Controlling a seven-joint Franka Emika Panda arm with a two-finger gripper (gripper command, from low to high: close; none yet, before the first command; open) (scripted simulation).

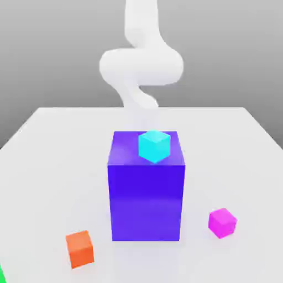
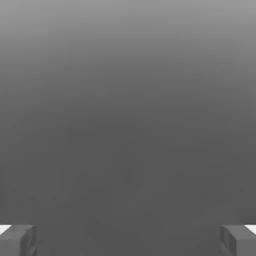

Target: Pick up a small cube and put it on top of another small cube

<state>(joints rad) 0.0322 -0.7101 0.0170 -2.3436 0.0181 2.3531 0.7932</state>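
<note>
Fingertips of the gripper sit at opposite edges of the hand view, spread wide, with nothing but plain grey between them; they hold nothing and touch nothing.

In the exterior view the white arm curls above the far side of the table, behind the big purple-blue block. That block stands upright near the table's middle. A cyan cube rests on its top face, turned so a corner faces the camera.

Pink cube, the small one the task names, lies on the table toward the exterior view's right, near the block's lower front corner but apart from it, turned at an angle. An orange cube lies on the table toward the exterior view's left, also near the block's front and apart from it. The block stands between the arm and both of these cubes. A sliver of green shows at the lower left edge of the exterior view; what it is cannot be told.
</note>
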